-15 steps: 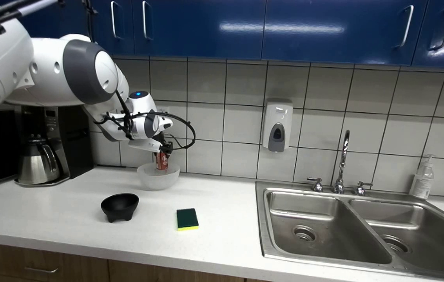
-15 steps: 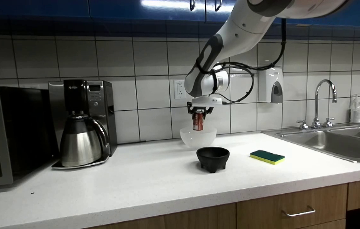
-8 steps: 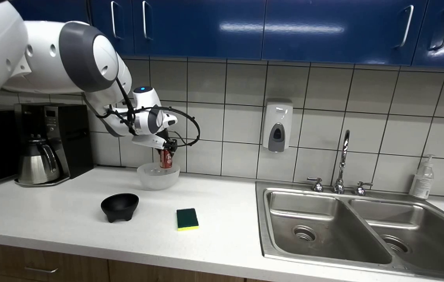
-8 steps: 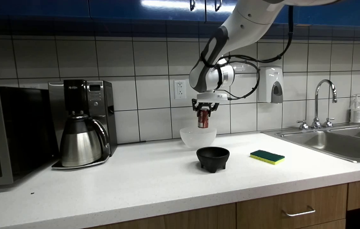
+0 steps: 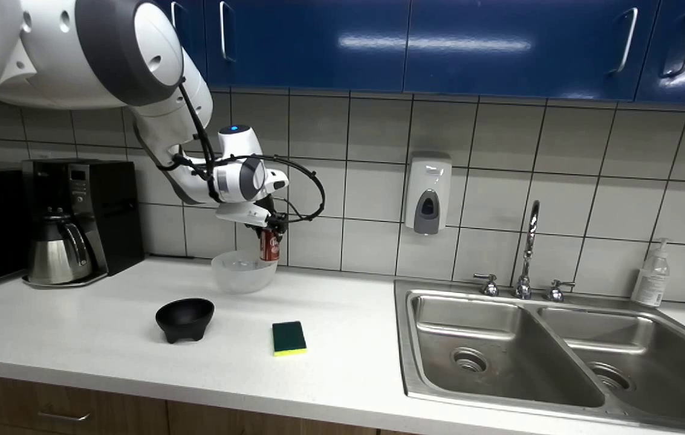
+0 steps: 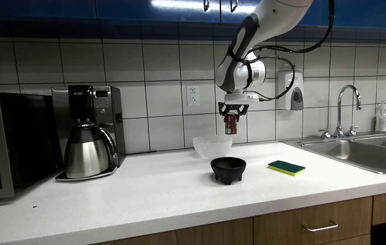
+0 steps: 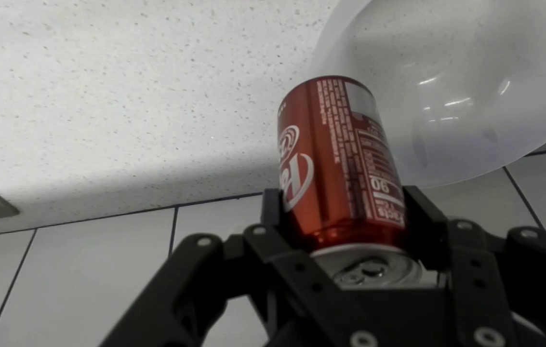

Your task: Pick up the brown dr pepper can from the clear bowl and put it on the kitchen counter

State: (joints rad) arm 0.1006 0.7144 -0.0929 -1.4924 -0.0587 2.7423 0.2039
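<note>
The dr pepper can (image 7: 342,159) is out — jaws gripping it above the edge of the clear bowl (image 6: 212,148); counter (image 6: 152,194) set-down remains.

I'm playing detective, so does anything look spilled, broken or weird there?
A tiny dark speck near the microwave looks odd because it stands out on the white counter; I can't tell what it is. I see no spills, and the can in the pincer shows no dents.
</note>
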